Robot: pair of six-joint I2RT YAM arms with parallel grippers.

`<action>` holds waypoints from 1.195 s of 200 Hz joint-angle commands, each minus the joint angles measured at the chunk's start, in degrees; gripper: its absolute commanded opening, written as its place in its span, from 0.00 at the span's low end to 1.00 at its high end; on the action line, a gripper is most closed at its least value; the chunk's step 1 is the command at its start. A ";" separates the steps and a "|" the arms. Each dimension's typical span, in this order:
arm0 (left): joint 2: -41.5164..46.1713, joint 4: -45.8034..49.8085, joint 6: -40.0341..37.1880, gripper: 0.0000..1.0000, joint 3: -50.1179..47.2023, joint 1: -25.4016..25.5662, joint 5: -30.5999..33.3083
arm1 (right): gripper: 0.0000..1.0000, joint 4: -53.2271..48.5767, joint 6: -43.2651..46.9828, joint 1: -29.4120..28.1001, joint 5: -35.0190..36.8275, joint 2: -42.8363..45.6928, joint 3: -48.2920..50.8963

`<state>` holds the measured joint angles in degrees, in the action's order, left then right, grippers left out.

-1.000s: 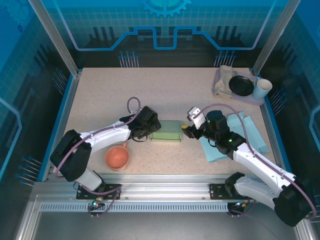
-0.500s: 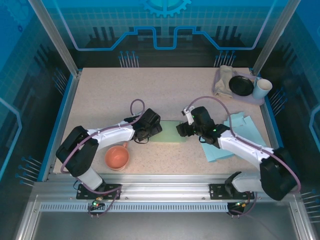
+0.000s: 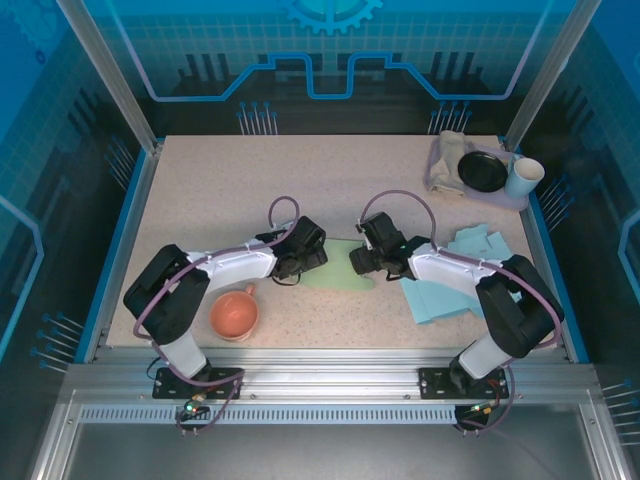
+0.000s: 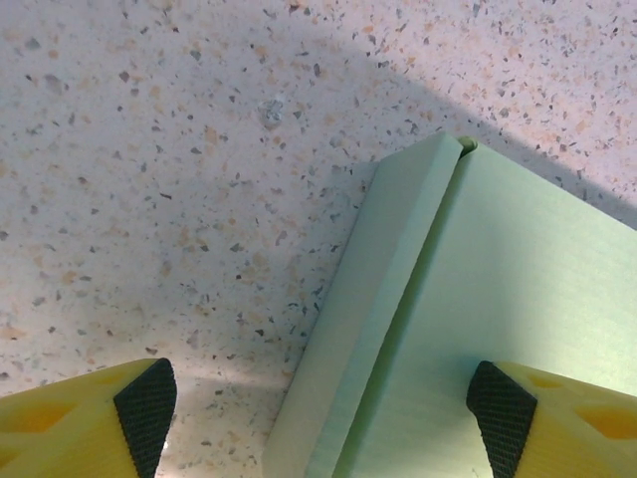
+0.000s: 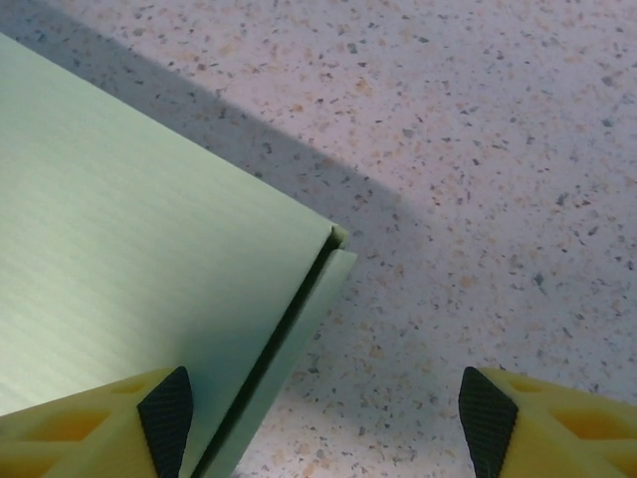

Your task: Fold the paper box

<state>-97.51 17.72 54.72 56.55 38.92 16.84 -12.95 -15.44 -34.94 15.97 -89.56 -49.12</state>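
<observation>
Left tool [image 3: 312,262] and right tool [image 3: 362,263] are both spread wide and hold nothing, one at each end of the flat green paper box [image 3: 338,272], which lies longways between them on the counter [image 3: 250,190], equally near to both.

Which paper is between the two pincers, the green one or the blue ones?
The green box, between the left pincer and right pincer. The blue sheets lie aside, to its right.

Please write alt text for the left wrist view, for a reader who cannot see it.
A pale green paper box lies on a speckled table, a folded strip along its edge. The open left tool straddles that edge.
</observation>
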 commanded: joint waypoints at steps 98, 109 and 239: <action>8.86 5.03 -5.50 0.86 -3.02 0.91 5.93 | 0.66 0.28 -8.04 -1.28 -7.47 5.56 1.54; 7.59 5.36 -5.66 0.86 -2.43 0.98 6.01 | 0.66 -1.78 -8.36 -1.40 -6.79 6.41 0.44; 3.18 2.49 -4.88 0.83 -4.56 1.78 4.62 | 0.66 2.61 -8.24 -5.20 -6.56 -2.09 -2.35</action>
<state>-94.35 20.05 50.41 53.76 40.36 21.21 -11.97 -22.33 -38.94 9.41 -87.35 -49.25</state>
